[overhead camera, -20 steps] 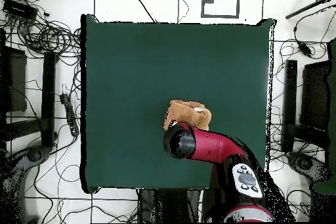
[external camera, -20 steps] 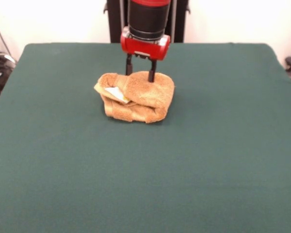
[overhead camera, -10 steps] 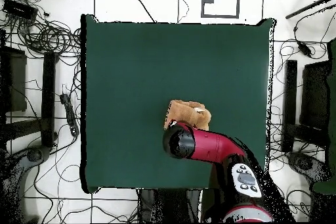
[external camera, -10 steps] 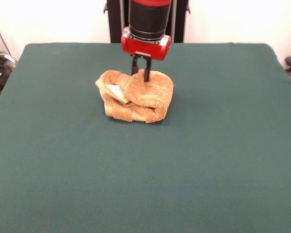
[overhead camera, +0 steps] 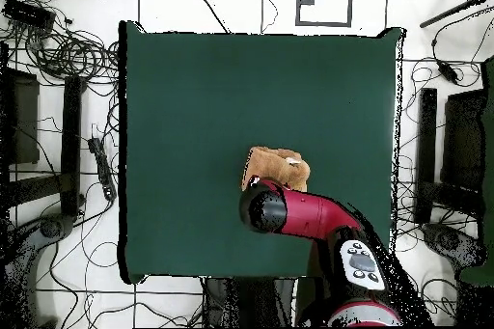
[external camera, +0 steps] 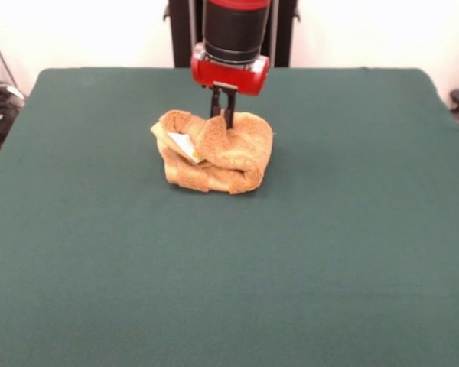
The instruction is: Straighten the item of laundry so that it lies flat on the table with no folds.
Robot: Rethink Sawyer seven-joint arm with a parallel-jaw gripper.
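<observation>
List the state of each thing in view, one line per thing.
Towel: crumpled in a folded heap, not flat, white tag showing on its left side.
Gripper: shut on the towel's top fold at the far edge of the heap.
Table: green cloth lying smooth, towel resting near its far middle.

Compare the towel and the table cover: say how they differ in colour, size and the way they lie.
The towel is orange-tan; the table cover is dark green. The towel is small, taking up only a little patch near the table's middle, while the table is far larger. The towel is bunched in a folded heap with a pale patch showing in the folds; the cover lies flat and smooth. Both are fabric surfaces. The tool is shut on the towel's top.
</observation>
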